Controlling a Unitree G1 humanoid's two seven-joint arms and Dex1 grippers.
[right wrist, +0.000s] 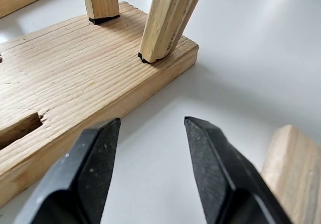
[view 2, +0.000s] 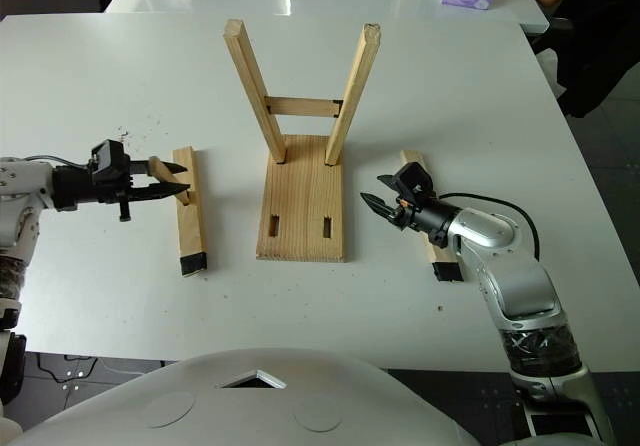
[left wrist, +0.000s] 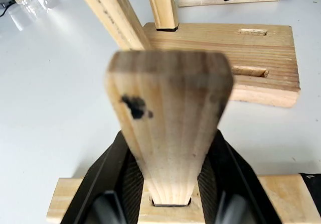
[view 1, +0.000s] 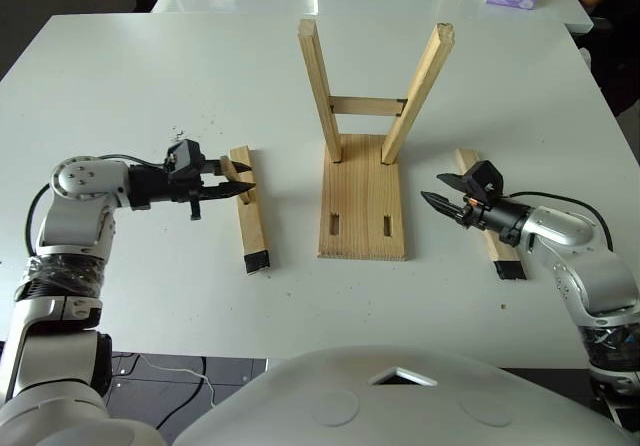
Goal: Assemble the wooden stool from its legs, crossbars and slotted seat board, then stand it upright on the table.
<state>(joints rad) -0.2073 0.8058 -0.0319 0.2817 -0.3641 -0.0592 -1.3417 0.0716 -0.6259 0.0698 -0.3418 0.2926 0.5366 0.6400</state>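
Our seat board (view 1: pixel 362 216) lies flat, lengthwise away from us. Left of it, the left gripper (view 1: pixel 240 188) pinches a crossbar (left wrist: pixel 168 128) standing up from a leg. Right of it, the right gripper (view 1: pixel 430 186) is spread.

I saw a plain white surface (view 1: pixel 120 86). The seat board (view 1: pixel 362 216) was pale honey wood with fine, straight grain lines. The crossbar (left wrist: pixel 170 123) was light tan with one dark blotch on its face. The loose leg (view 1: pixel 252 226) was the same blond wood, tipped in black. The fingers (right wrist: pixel 95 163) were matte black.
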